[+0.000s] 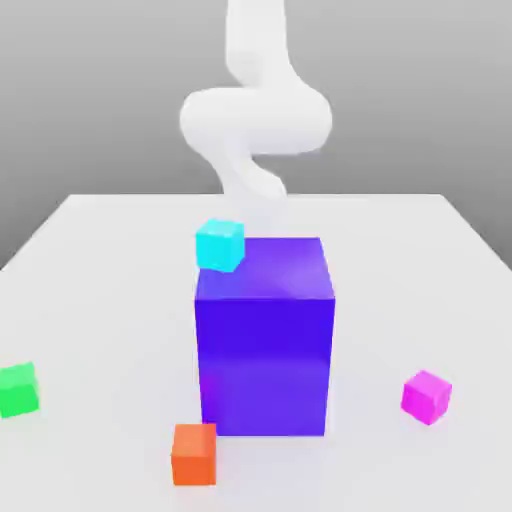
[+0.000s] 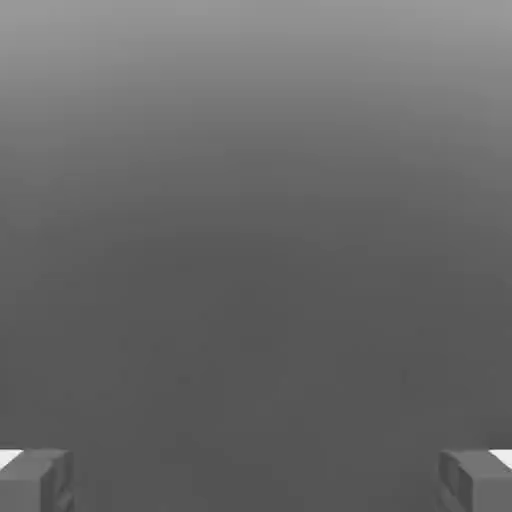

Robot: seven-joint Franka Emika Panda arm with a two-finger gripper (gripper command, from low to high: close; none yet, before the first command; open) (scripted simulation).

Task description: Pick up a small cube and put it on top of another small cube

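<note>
The small magenta cube (image 1: 427, 396) rests on the white table (image 1: 110, 300) at the exterior view's right, near the front. The small green cube (image 1: 18, 390) lies at the far left of that view, cut by the picture's edge. In the hand view my gripper (image 2: 256, 485) is open, its two grey fingertips (image 2: 35, 482) standing far apart with nothing between them and plain grey beyond. The white arm (image 1: 255, 125) rises behind the big block at the back of the table.
A big purple-blue block (image 1: 265, 335) stands in the middle of the table, between the two cubes. A cyan small cube (image 1: 220, 245) sits by its upper back left corner. An orange small cube (image 1: 194, 453) lies just in front of the block's left corner.
</note>
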